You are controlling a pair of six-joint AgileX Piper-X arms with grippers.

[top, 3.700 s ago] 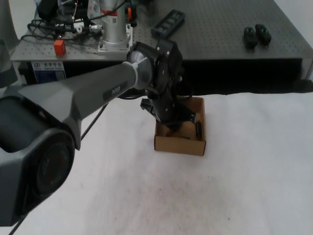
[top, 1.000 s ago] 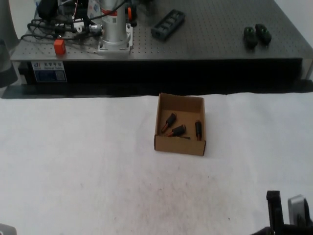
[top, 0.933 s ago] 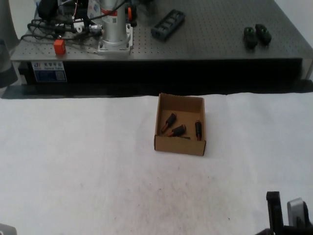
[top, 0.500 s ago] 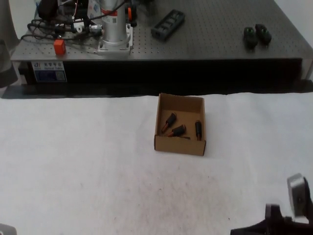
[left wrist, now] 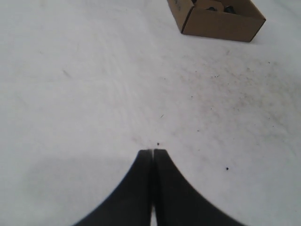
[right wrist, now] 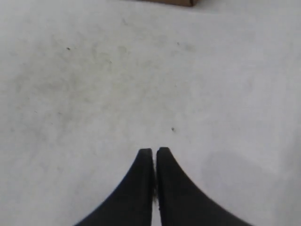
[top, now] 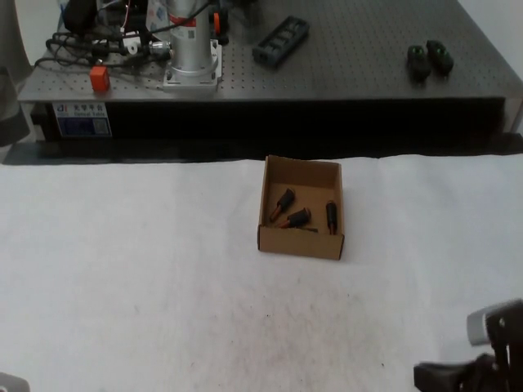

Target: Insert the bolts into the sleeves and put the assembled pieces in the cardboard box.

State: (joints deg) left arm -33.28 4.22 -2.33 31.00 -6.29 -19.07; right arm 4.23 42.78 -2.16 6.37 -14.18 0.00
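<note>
Left wrist view: the left hand [left wrist: 153, 151] hangs just above the white table [left wrist: 84, 84], its two dark fingers pressed together with nothing between them. The cardboard box [left wrist: 221, 23] sits well ahead of the fingertips and off to one side, apart from the hand. Dark shapes show over its rim, too cut off to tell further. The table near the fingertips carries small dark specks and faint grey smudges.

In the right wrist view the right hand [right wrist: 154, 150] is likewise low over the table [right wrist: 70, 94], fingers drawn in until only a hairline slit is left between the tips, holding nothing. A thin strip of the cardboard box [right wrist: 171, 2] lies far ahead of this hand.

In the high view the cardboard box [top: 299, 241] stands open on the table [top: 147, 278], well away from the part of an arm [top: 489, 363] at the near edge. Three assembled pieces lie inside the box, each dark with a reddish end: the first piece [top: 284, 198] nearest one side wall, the middle piece [top: 297, 217] just beside it, and the third piece [top: 331, 215] against the opposite wall, apart from the other two. Beyond the box a perforated metal plate [top: 359, 73] carries an orange block [top: 99, 77], a silver post [top: 192, 49], a black tray [top: 282, 39] and two small dark parts [top: 429, 57].
</note>
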